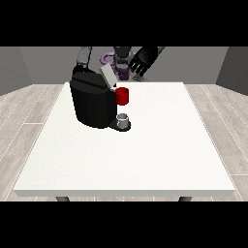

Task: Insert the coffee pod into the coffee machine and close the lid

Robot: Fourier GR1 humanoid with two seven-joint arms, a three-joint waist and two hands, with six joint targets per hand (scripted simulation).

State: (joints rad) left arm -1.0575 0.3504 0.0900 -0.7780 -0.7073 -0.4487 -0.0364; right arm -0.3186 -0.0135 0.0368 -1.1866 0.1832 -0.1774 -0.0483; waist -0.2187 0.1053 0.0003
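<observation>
From the front, a big white surface (145, 160) fills most of the view. The robot (123, 58) is small at the far side of it.

A black coffee machine (92, 101) stands on the far left part of the surface. Its grey lid (108, 76) is tilted up, so the machine is open at the top. A red thing at the machine (122, 96) sits at the machine's front, just under the raised lid. Below the red thing, a small grey thing (124, 118) sits on the machine's dark base (120, 126). I cannot tell if this grey thing is the coffee pod or a cup.

The hand at the view's right (140, 60) is black. It hangs in the air above the far edge of the surface, to the right of the lid and apart from it. Its fingers are bent down a little and look relaxed, and it holds nothing.

The arm at the view's left (85, 57) goes down behind the top of the machine. The hand on that arm is hidden behind the machine, so I cannot tell how its fingers are.
</observation>
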